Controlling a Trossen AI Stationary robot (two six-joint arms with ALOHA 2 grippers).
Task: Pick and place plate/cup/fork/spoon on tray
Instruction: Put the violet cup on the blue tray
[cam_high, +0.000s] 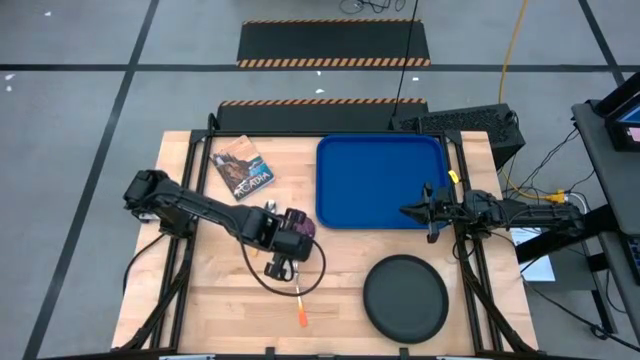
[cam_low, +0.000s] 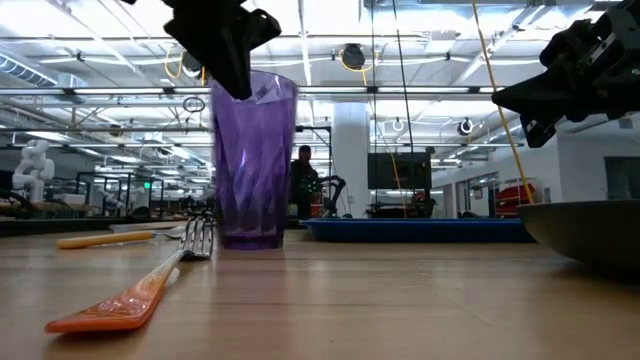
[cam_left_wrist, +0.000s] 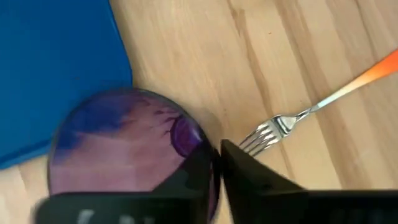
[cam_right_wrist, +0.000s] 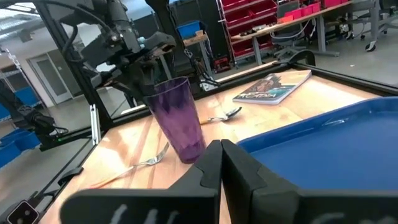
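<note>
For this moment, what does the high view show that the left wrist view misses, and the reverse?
Only the high view shows the plate, the booklet, the whole tray and the right gripper shut at the tray's edge. Only the left wrist view shows the fork's tines and the left gripper pinching the cup rim. Both show cup, fork and tray.

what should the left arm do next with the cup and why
Probably lift the cup straight up, then carry it toward the tray. The left gripper is closed on the cup's rim, the cup looks to be standing on the wood table beside the fork, and the tray is bare. The right gripper waits shut at the tray's edge.
</note>
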